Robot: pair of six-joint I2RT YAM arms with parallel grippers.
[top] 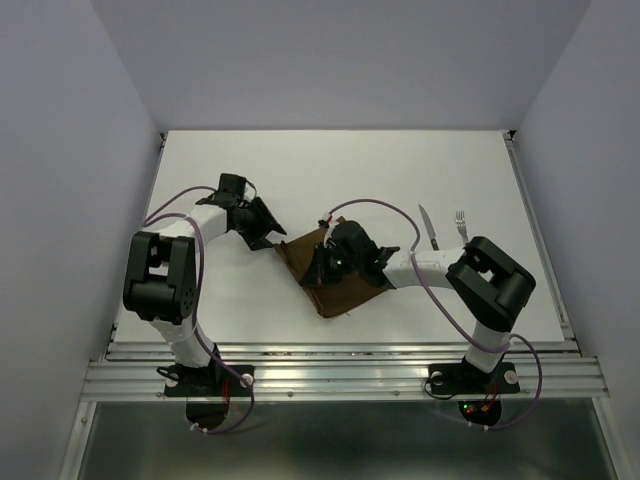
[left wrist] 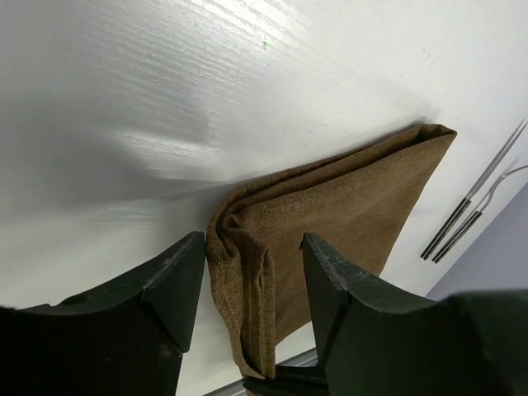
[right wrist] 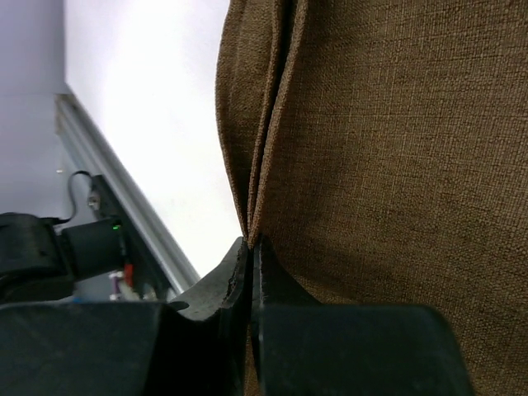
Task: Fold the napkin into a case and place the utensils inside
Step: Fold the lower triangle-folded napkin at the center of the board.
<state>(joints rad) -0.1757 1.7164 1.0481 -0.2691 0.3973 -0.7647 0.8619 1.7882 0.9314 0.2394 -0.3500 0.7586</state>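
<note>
The dark brown napkin [top: 335, 285] lies folded in several layers at the table's middle. My right gripper [top: 322, 266] is shut on its layered edge; in the right wrist view the jaws [right wrist: 250, 247] pinch the cloth [right wrist: 396, 148]. My left gripper [top: 268, 232] is open at the napkin's left corner. In the left wrist view it [left wrist: 252, 268] straddles the folded corner of the napkin [left wrist: 346, 198] without closing on it. The knife [top: 427, 228] and fork [top: 461, 224] lie side by side to the right of the napkin. They also show in the left wrist view, knife [left wrist: 487, 177] and fork [left wrist: 466, 227].
The white table [top: 250, 170] ends at a metal rail [top: 340, 375] along the near edge. Grey walls stand at the left, right and back. The right arm's elbow [top: 490, 275] sits just below the utensils.
</note>
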